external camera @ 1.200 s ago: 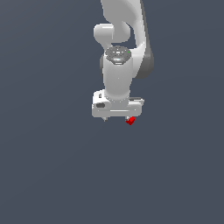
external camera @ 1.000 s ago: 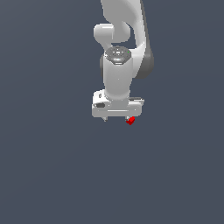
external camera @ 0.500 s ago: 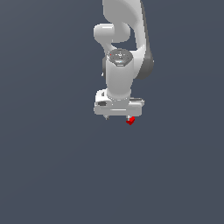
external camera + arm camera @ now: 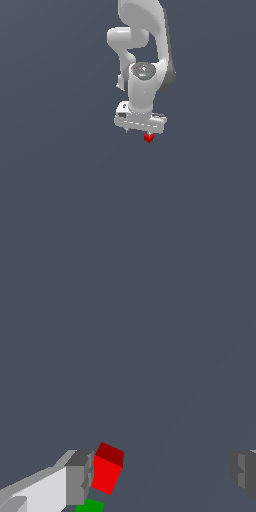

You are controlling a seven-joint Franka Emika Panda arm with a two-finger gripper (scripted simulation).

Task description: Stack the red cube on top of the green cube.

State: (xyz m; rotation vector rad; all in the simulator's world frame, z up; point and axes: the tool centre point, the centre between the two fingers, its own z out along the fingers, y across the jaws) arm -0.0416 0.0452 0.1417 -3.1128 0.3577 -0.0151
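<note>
The red cube [image 4: 107, 468] lies just beside one grey fingertip [image 4: 78, 478] of my gripper [image 4: 161, 476], inside the gap. The other fingertip [image 4: 244, 473] is far off, so the jaws stand wide open with nothing held. A sliver of the green cube [image 4: 90, 505] shows close to the red cube, cut off by the frame edge; I cannot tell whether they touch. In the exterior view the red cube [image 4: 148, 138] peeks out just below the white hand of the gripper [image 4: 139, 129]. The green cube is hidden there.
Only a plain dark grey floor [image 4: 60, 190] surrounds the arm in the exterior view. The white arm [image 4: 145, 50] rises above the hand.
The hand has shifted slightly towards the exterior view's right and the upper links have changed pose. The red cube sits in the same spot.
</note>
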